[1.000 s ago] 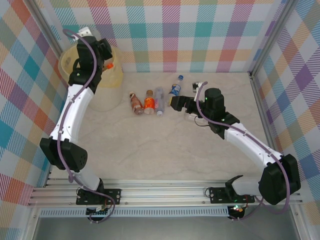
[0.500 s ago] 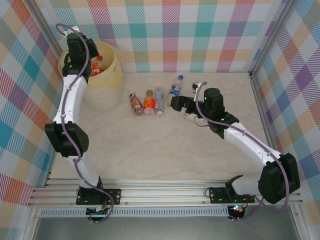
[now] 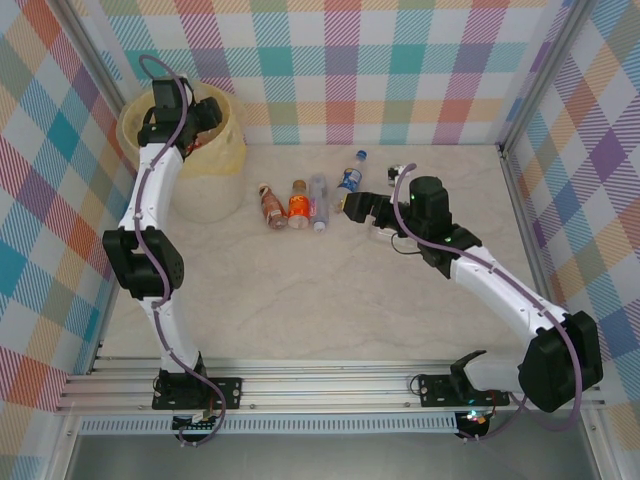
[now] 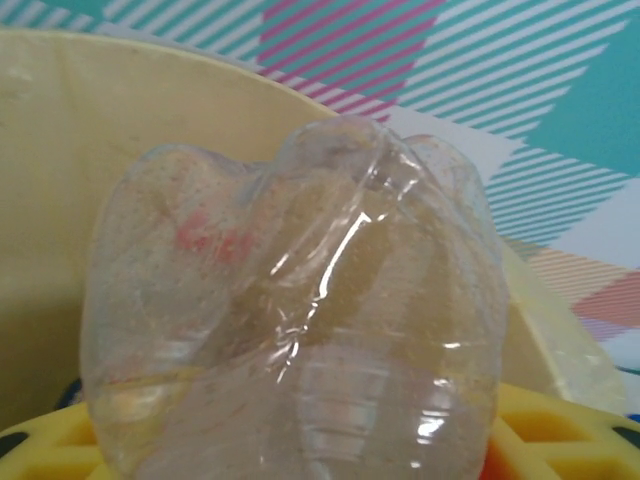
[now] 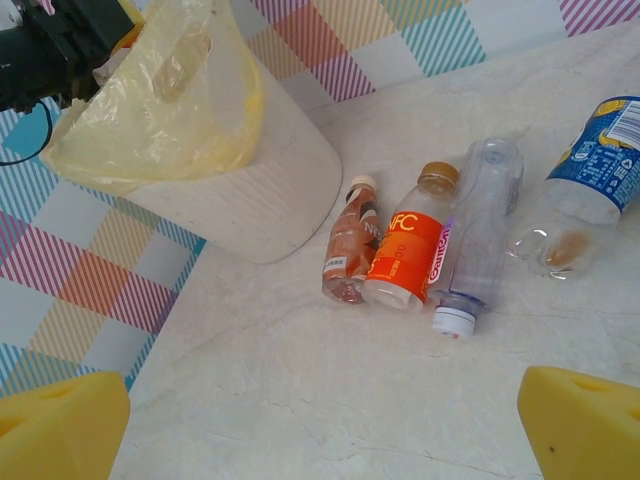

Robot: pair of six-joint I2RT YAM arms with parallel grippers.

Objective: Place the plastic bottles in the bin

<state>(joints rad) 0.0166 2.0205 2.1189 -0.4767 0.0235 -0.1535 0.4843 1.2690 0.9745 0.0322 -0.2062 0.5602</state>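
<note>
at the far left corner of the surface (image 3: 300,310): the bin (image 3: 215,195), tall, round and white, with a pale yellow bag (image 5: 150,110) folded over the rim. stands close to the plaid wall.

over the mouth of the bin: the left end effector (image 3: 203,118), at the end of the raised left arm. in the left wrist view, between its two yellow pads (image 4: 560,430): the base of a crumpled bottle (image 4: 300,300), clear, very near to the lens, with a blurred red mark on one side. behind it, the inner side of the yellow bag and a piece of the plaid wall. cannot tell if grasping this bottle or loose around it, contact at the pads hidden.

near the middle of the surface: four bottles, all lying down. three in a tight row, side by side: the brown bottle (image 3: 269,206) nearest to the bin, then the orange bottle (image 3: 298,204), then the clear bottle (image 3: 319,200) with its white cap toward the arms. a little to the right and further back, apart from the row: the blue-labelled bottle (image 3: 350,178), tilted, blue cap toward the far wall.

just beside the base of the blue-labelled bottle: the right end effector (image 3: 350,205), high over the surface, released, yellow pads wide apart with nothing between, facing the row and the bin.
</note>
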